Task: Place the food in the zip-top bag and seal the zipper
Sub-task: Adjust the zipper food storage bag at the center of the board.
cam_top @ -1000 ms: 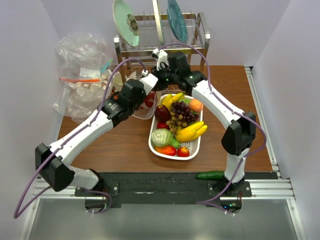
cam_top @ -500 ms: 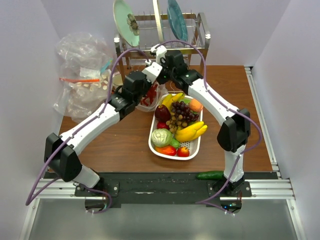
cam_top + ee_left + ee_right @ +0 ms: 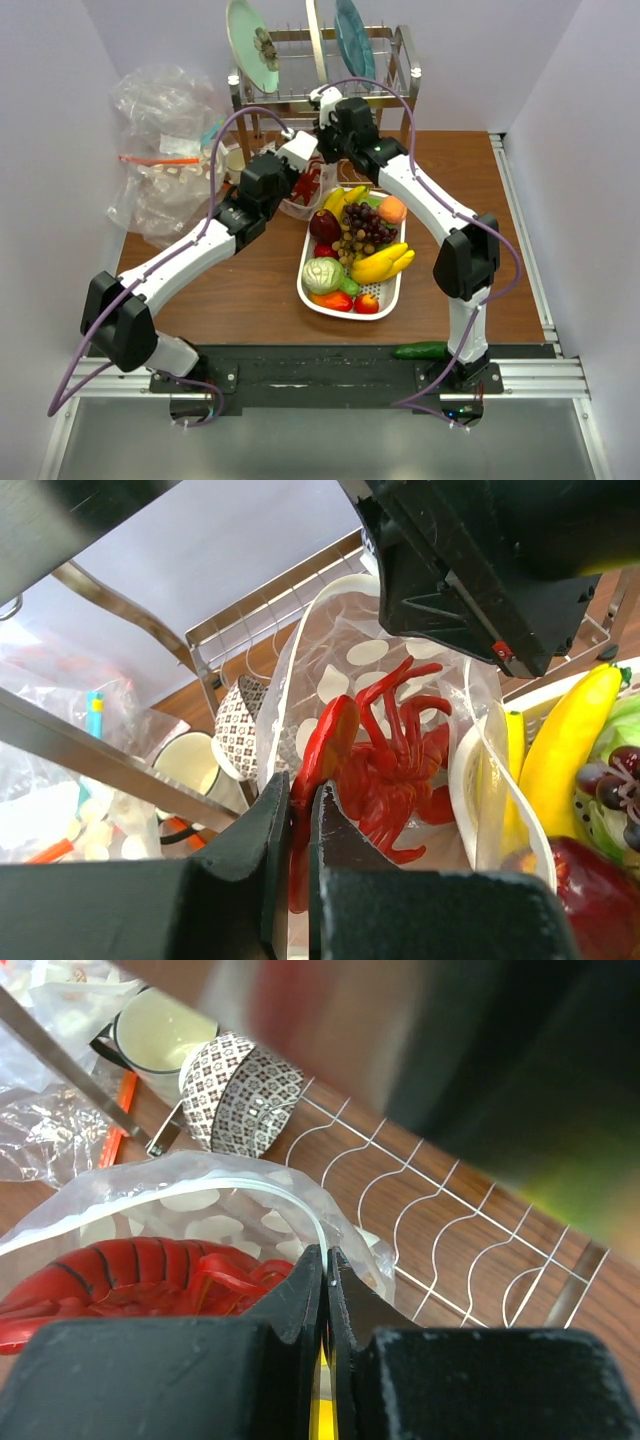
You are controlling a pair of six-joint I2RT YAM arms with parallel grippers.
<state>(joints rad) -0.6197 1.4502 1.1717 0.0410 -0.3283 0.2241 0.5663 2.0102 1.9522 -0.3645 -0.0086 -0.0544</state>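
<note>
My left gripper (image 3: 303,800) is shut on the tail of the red lobster (image 3: 390,760) and holds it in the mouth of the white-dotted zip-top bag (image 3: 370,650). From above, the lobster (image 3: 307,186) sits just left of the white tray (image 3: 305,285). My right gripper (image 3: 327,1255) is shut on the bag's mouth edge at the zipper (image 3: 260,1182), holding it up, with the lobster (image 3: 130,1270) seen through the bag below. In the tray lie a dark red apple (image 3: 323,225), a peach (image 3: 392,209), an orange-red pepper (image 3: 335,300) and a small red fruit (image 3: 367,303).
The tray also holds bananas (image 3: 382,264), grapes (image 3: 360,232) and a pale green cabbage (image 3: 323,274). A dish rack (image 3: 320,95) with plates stands right behind the grippers, with a patterned cup (image 3: 238,742) and a cream mug (image 3: 185,765) under it. A bulky clear bag (image 3: 165,150) is at the far left. A cucumber (image 3: 420,350) lies on the near rail.
My left arm has reached farther back and right with the lobster, toward the rack. My right gripper has drawn back with the bag's edge.
</note>
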